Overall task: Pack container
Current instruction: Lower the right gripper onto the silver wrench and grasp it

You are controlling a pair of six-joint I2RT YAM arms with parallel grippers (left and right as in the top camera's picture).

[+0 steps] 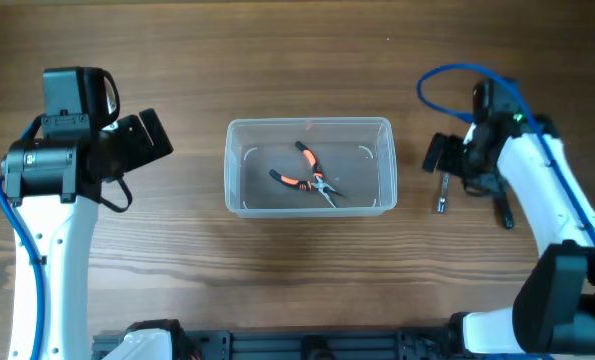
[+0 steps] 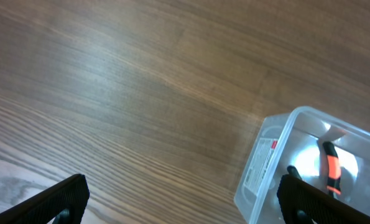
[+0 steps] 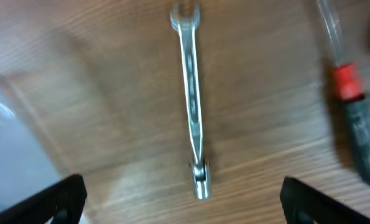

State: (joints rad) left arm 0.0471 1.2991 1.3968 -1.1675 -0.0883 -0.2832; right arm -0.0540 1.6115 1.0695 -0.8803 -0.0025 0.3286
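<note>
Wood-grain table point(image 1: 297, 60) carries everything. Far left we have the left gripper point(image 1: 149, 138), aimed toward the middle. Its wrist view shows the two fingers point(image 2: 60, 199) spread wide with bare wood and a corner of the tub between them.

Mid-table sits the clear rectangular plastic tub point(image 1: 233, 165): rounded corners, rimmed, lidless, upright. Neither gripper touches it. Inside, on its floor and near the centre, lies one pair of pliers with orange-and-black handles point(image 1: 312, 178). The handles point up-left and the nose points toward the lower right wall.

Right of the tub, near its wall, we see the right gripper point(image 1: 437, 152), also spread wide and holding nothing. Its wrist view puts a slim silver metal combination wrench point(image 3: 192, 106) flat on the wood, with its near end in the gap between the fingers. Neither finger touches it.

Further right, apart from the wrench, lies a dark-handled screwdriver with a red collar point(image 3: 352, 112). It is blurred in the wrist view.
</note>
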